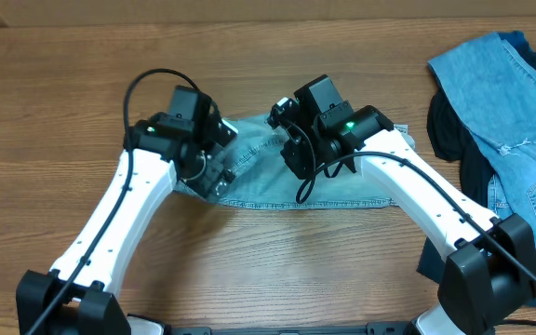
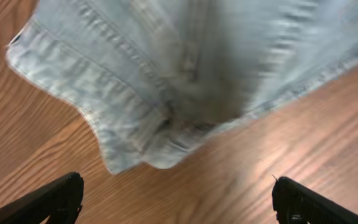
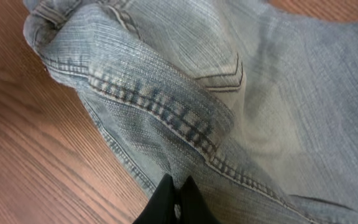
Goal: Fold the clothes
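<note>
Tabletop (image 1: pixel 249 270): wood-grain surface, brown, carrying all the cloth and both arms.
Pale denim shorts (image 1: pixel 333 191): faded light blue, lying at the middle of the tabletop between the two wrists. The lower hem runs straight along the near side. The left part is bunched under the wrists.
Shorts, left wrist view (image 2: pixel 185 74): a rounded, stitched corner of the cloth rests on the wood ahead of the camera, blurred. Bare wood lies between it and the fingers.
Shorts, right wrist view (image 3: pixel 278 93): a thick double-stitched seam is folded over on itself and humps up at upper left. Flatter cloth with V-shaped pocket stitching spreads to the right.
Left fingers (image 2: pixel 48 199): spread wide, one black tip at each lower corner of the left wrist view. Nothing sits between them and they are clear of the shorts.
Right fingers (image 3: pixel 166 202): closed together, tips meeting right at a seam of the shorts. Whether any cloth is pinched between them cannot be told.
Ripped jeans (image 1: pixel 519 121): medium blue, frayed tears visible, heaped at the right edge of the tabletop, well apart from the shorts.
Dark navy cloth (image 1: pixel 449 126): lies under the jeans and shows along their left side.
</note>
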